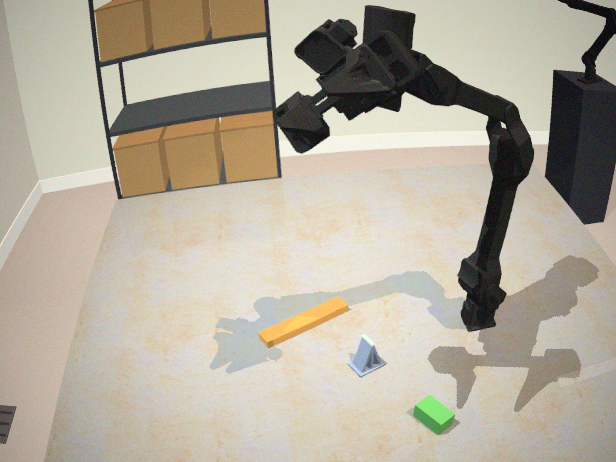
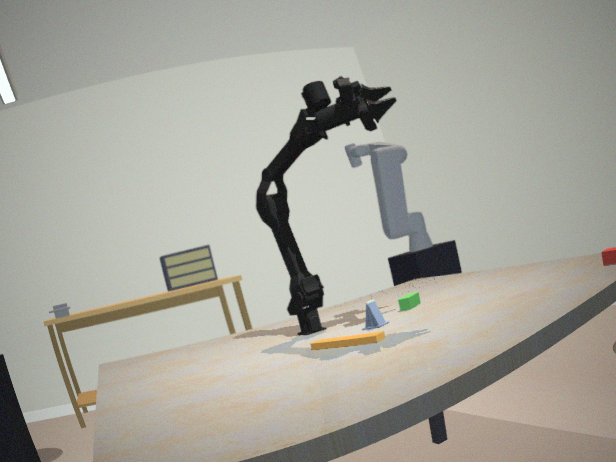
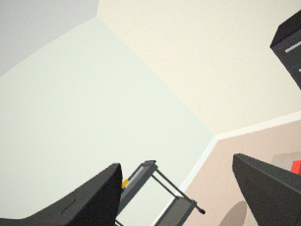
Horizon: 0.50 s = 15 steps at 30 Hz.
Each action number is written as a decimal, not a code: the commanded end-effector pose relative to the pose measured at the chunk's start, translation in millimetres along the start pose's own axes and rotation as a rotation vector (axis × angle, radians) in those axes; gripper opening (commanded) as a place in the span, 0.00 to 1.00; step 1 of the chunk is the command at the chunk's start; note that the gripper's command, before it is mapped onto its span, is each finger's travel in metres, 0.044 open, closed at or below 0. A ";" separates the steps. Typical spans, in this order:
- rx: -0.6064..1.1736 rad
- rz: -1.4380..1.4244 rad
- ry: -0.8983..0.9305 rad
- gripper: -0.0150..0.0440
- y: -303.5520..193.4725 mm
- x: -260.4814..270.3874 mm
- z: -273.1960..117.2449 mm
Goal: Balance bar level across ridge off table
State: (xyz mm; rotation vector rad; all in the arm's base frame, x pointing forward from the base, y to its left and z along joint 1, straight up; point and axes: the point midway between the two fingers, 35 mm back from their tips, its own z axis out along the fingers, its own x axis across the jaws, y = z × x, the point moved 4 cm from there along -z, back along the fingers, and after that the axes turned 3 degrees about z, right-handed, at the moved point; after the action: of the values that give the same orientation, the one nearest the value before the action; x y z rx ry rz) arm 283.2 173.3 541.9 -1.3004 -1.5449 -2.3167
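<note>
Black and high above the table (image 1: 200,240) (image 2: 240,400), the gripper (image 1: 320,107) (image 2: 393,95) (image 3: 178,167) stood mostly open, holding and touching nothing. The bar (image 1: 303,321) (image 2: 348,341) lay flat on the table near the ridge (image 1: 366,354) (image 2: 372,316).

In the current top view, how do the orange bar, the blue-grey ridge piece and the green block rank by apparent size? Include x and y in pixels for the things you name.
1. Orange bar (image 1: 303,321) (image 2: 348,342): clearly largest.
2. Green block (image 1: 434,414) (image 2: 409,302) and ridge piece (image 1: 366,356) (image 2: 375,316): too alike to rank.

Table (image 1: 200,240) (image 2: 210,400) bears bar (image 1: 303,321) (image 2: 348,341), ridge (image 1: 366,356) (image 2: 374,316), green block (image 1: 433,414) (image 2: 409,301).
</note>
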 end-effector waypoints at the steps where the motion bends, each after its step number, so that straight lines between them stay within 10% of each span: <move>1: 0.031 -0.060 -0.170 0.79 -6.0 -52.8 6.8; 15: 0.255 -0.231 -0.644 0.79 -31.6 -199.1 -22.3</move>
State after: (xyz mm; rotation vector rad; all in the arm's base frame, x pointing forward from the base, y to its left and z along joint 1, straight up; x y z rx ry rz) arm 369.3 114.9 415.9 -1.8956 -2.0523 -1.9650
